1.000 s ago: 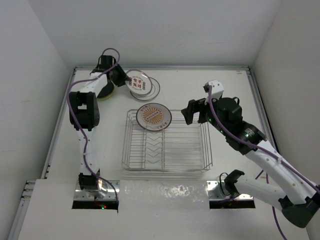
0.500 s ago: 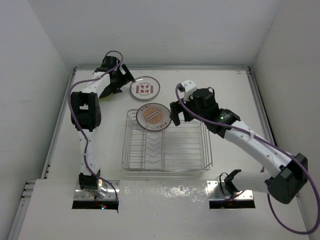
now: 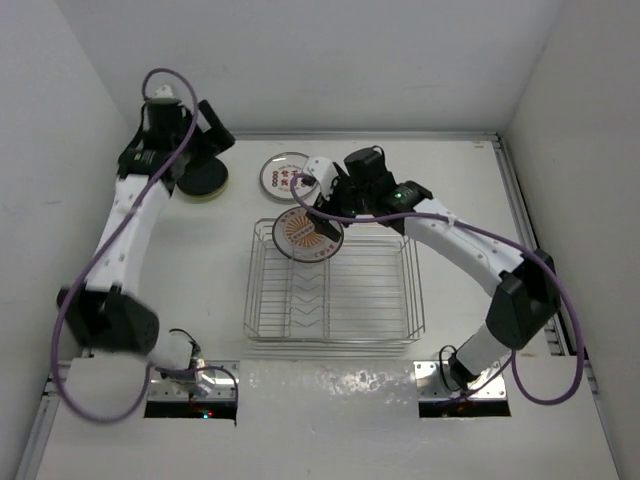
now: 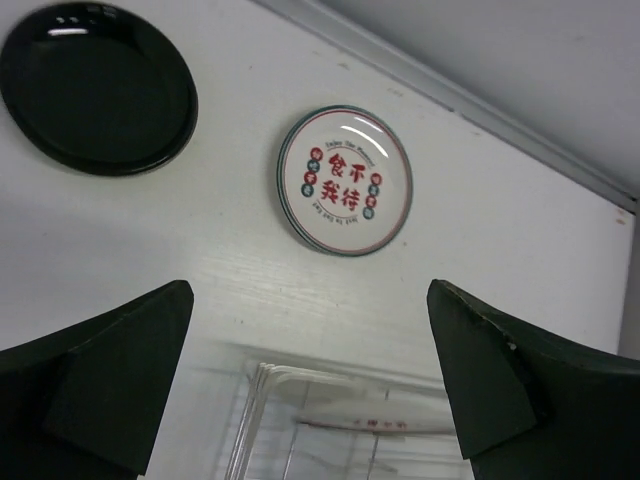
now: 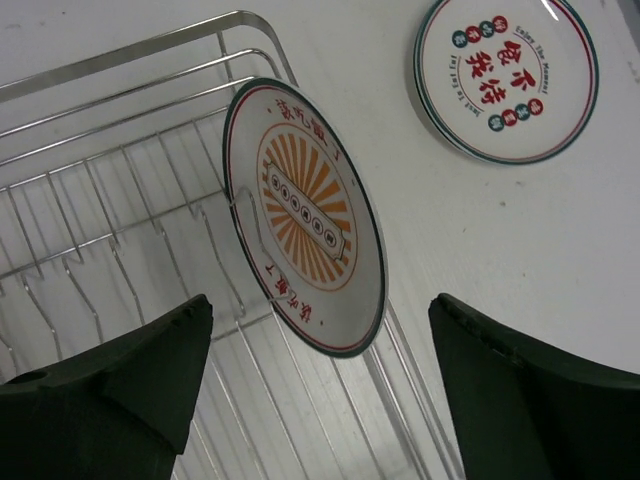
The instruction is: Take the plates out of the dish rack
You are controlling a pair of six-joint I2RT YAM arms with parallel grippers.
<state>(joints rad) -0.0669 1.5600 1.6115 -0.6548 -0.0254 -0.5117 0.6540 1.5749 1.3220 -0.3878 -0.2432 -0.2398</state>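
One plate with an orange sunburst [image 3: 308,232] [image 5: 305,215] stands tilted at the back left of the silver wire dish rack [image 3: 330,295] [image 5: 100,210]. My right gripper [image 3: 325,197] [image 5: 320,385] hangs open just over it, its fingers on either side of the plate's near rim without touching. A stack of plates topped by a white one with red characters [image 3: 285,172] [image 4: 345,180] [image 5: 507,80] lies behind the rack. A black plate [image 3: 203,177] [image 4: 100,90] rests on a lime green one at the far left. My left gripper [image 3: 212,135] [image 4: 310,385] is open, empty and raised above these.
The table's back rail [image 3: 330,135] runs close behind the plate stacks. White walls close in on the left and right. The rack's remaining slots [image 3: 310,290] hold nothing. My right arm stretches across the rack's back right corner [image 3: 405,235].
My left gripper opened, left the red-character plate on the stack, and rose back to the left. My right arm swung left from the rack's right side to the sunburst plate.
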